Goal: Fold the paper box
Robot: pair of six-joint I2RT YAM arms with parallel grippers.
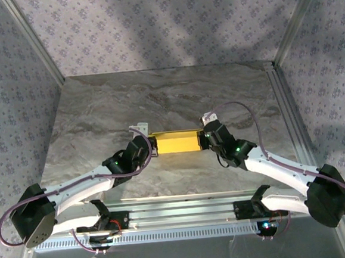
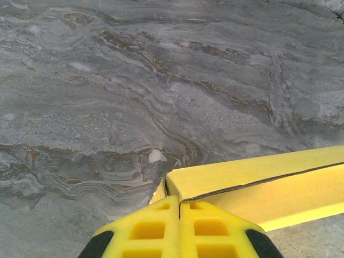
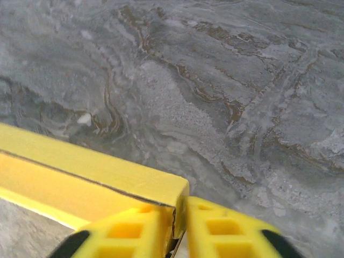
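Observation:
The paper box (image 1: 173, 142) is held folded above the marble table (image 1: 158, 100), a long flat yellow block between my two grippers. My left gripper (image 1: 152, 145) is at its left end. In the left wrist view the left gripper (image 2: 179, 201) has its fingers pressed together, tips against the corner of the box (image 2: 258, 183) where the lid's dark edge ends. My right gripper (image 1: 202, 138) is at the right end. In the right wrist view the right gripper (image 3: 180, 209) is slightly parted, astride the end wall of the box (image 3: 91, 172), with thin gaps beside the card.
An aluminium rail (image 1: 185, 214) carrying the arm bases runs along the near edge. Metal posts (image 1: 31, 38) and patterned walls close in the sides and back. Bare marble stretches beyond the box toward the back wall.

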